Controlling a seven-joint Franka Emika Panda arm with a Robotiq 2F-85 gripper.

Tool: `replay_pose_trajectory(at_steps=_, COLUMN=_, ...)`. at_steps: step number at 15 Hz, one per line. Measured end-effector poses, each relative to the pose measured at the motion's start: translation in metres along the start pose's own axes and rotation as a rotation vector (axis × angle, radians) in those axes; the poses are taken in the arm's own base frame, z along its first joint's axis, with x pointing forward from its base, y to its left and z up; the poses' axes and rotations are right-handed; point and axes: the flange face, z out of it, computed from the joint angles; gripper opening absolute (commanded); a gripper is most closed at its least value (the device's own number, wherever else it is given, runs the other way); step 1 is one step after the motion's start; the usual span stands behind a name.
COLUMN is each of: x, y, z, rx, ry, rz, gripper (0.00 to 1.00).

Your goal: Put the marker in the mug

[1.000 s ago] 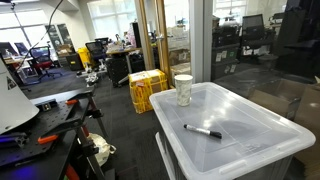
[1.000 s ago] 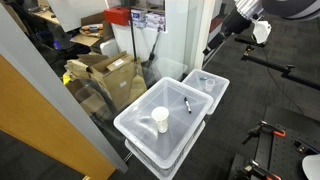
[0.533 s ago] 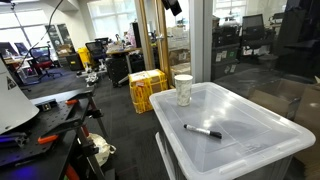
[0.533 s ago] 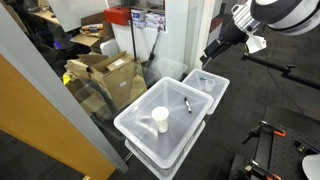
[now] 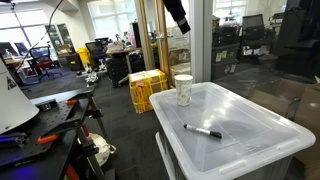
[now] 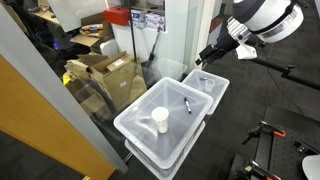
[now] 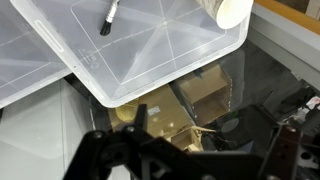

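The marker [image 5: 203, 131], a thin black stick, lies flat on the translucent lid of a plastic bin [image 5: 250, 150]. The whitish mug [image 5: 183, 88] stands upright near the lid's far corner, well apart from the marker. My gripper [image 5: 178, 15] hangs open and empty high above the bin, beyond the mug. In the other exterior view the gripper [image 6: 203, 58] is off past the bin's far side, beyond the marker [image 6: 187, 105] and the mug [image 6: 160, 120]. The wrist view shows the marker [image 7: 107, 18] and the mug [image 7: 232, 10] at the top, far from the open gripper [image 7: 190, 155].
A yellow crate [image 5: 147, 88] stands on the floor behind the bin. Cardboard boxes [image 6: 105, 72] sit behind a glass partition [image 6: 185, 30] beside it. A second clear bin [image 6: 212, 85] adjoins the lid. Tools and a workbench [image 5: 45, 125] lie across the aisle.
The arm has come down and in toward the bin, with the gripper entering at the top of one exterior view. Marker and mug have not moved.
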Motion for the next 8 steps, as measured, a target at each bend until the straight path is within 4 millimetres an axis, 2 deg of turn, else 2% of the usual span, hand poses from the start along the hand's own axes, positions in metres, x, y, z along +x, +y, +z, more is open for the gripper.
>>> replay_pose_trajectory(at_steps=8, x=0.013, y=0.022, z=0.07, rx=-0.11, ry=-0.063, rz=0.061, gripper=1.0)
